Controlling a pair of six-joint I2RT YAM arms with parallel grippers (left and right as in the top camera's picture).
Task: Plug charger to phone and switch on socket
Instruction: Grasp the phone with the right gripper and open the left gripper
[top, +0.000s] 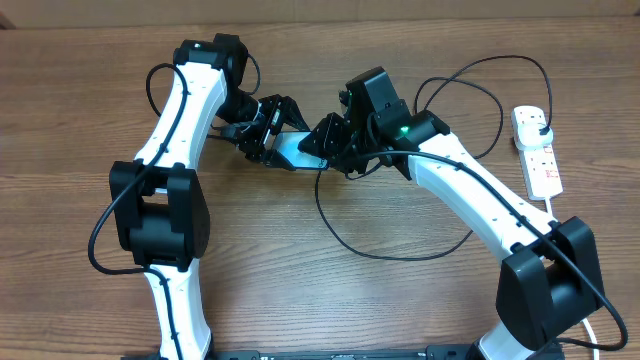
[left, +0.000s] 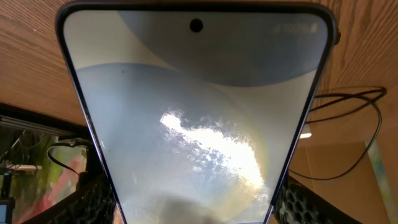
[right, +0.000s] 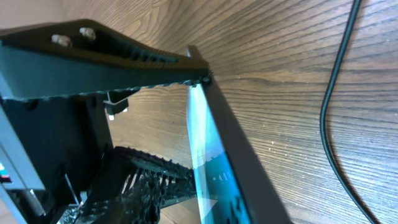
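The phone (top: 295, 152), with a light blue screen, is held between both grippers at mid-table. My left gripper (top: 262, 135) is shut on its long sides; in the left wrist view the phone (left: 199, 112) fills the frame with my fingers (left: 199, 208) on both edges. My right gripper (top: 330, 145) is at the phone's right end. In the right wrist view its fingers (right: 186, 124) are spread, one fingertip touching the end of the phone (right: 208, 155). The charger cable (top: 400, 250) loops over the table from near the phone to its plug (top: 540, 124) in the socket (top: 541, 165). Its connector tip is hidden.
The socket's thick white cord (top: 560, 212) runs toward the right arm's base. A stretch of black cable (right: 333, 124) lies on the wood to the right of the right gripper. Cable loops also show in the left wrist view (left: 348, 99).
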